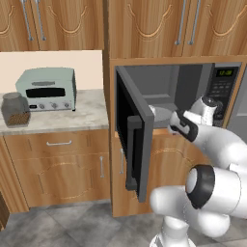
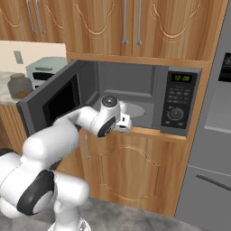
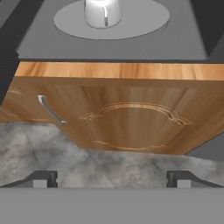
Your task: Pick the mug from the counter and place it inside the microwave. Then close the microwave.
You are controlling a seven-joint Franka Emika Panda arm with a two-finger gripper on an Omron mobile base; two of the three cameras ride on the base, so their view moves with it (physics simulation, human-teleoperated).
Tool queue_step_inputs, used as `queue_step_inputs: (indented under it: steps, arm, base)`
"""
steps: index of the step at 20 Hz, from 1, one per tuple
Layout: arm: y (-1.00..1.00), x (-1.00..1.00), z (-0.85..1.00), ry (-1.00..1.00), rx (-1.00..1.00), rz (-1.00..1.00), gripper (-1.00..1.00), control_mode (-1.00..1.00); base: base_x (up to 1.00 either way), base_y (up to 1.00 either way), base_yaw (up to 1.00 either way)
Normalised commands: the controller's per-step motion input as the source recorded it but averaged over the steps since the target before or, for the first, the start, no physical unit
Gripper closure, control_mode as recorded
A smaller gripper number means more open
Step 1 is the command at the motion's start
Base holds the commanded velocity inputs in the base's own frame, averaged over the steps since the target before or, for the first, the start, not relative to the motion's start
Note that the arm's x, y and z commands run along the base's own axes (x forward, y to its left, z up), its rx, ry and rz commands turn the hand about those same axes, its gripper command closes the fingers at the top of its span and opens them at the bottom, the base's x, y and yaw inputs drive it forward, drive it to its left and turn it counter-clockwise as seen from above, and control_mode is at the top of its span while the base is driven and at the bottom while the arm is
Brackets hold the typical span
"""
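1 microwave (image 1: 193, 91) sits built into the wooden cabinets, its 1 dark door (image 1: 132, 135) swung wide open to the left. Left of it, 1 counter (image 1: 91, 116) carries 1 pale green toaster oven (image 1: 47, 89) and 1 glass jar (image 1: 15, 110) of brown bits. Inside the microwave, 1 round grey turntable (image 3: 144, 19) holds 1 white mug (image 3: 103, 12), upright, handle facing the camera on the hand. The gripper (image 3: 112, 179) hangs just outside the microwave's front edge, its 2 fingertips (image 3: 43, 178) spread wide with nothing between them; it seems clear of the mug, though the base views hide the tips.
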Motion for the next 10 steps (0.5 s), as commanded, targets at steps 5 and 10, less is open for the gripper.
queue_step_inputs:
  steps: [5,10]
  arm:
    - [0.00,-0.95,0.49,0.08,0.02,0.00,-1.00,-1.00]
    - [0.00,-0.84,0.27,-0.01,0.01,0.00,-1.00,-1.00]
  base:
    - [0.00,0.00,0.00]
    - [0.00,0.00,0.00]
